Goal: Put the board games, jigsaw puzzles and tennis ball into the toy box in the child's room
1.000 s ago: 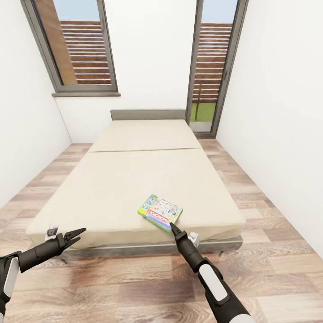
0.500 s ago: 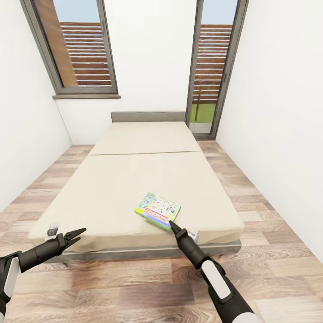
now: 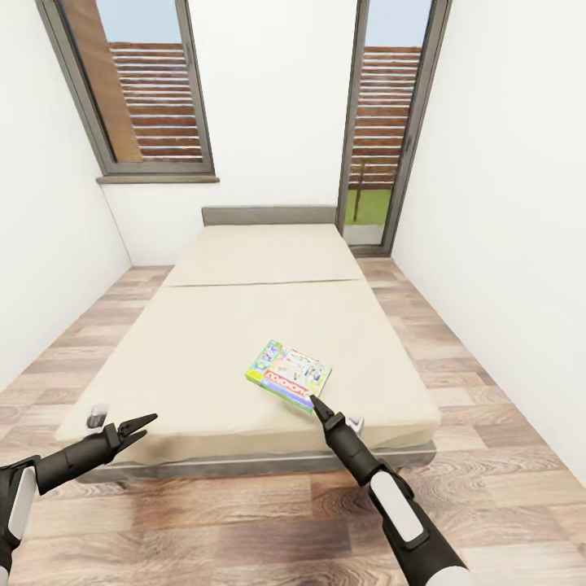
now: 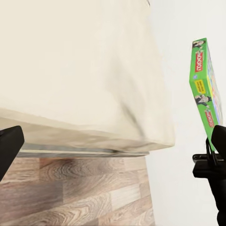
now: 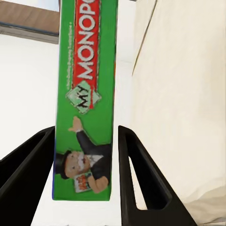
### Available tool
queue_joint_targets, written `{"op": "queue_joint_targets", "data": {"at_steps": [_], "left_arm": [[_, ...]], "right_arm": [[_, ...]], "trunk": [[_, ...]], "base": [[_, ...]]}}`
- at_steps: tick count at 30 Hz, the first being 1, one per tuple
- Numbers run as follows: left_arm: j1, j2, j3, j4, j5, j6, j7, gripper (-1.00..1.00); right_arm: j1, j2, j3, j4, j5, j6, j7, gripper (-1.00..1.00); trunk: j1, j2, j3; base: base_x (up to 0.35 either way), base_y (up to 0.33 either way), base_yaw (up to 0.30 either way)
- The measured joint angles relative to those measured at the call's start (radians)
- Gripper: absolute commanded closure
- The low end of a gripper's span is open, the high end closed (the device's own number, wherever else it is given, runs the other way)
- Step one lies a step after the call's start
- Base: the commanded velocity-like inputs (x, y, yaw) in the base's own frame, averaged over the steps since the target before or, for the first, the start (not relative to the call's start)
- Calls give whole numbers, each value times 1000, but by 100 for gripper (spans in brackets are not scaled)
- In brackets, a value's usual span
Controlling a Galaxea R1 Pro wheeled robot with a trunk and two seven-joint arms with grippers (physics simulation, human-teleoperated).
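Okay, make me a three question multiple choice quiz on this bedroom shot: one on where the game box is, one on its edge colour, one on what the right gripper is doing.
1. Where is the board game?
A. in the right gripper, above the bed
B. on the floor
C. on the windowsill

2. What colour is the box's narrow edge?
A. red
B. green
C. black

3. How does the right gripper stand?
A. shut, away from the box
B. gripping, fingers either side of the box edge
C. holding a ball

Answers: 1 A, the head view shows it held above the mattress. 2 B, green in both wrist views. 3 B, the right wrist view shows fingers flanking the edge.
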Motion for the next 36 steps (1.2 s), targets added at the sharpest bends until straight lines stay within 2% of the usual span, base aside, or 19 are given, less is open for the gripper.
{"op": "queue_joint_targets", "data": {"at_steps": [36], "left_arm": [[0,3,2,0,1,0,-2,-100]], "right_arm": [[0,7,-3,7,-5,0,3,100]], "trunk": [[-138,252,113]], "base": [[0,0,0]]}}
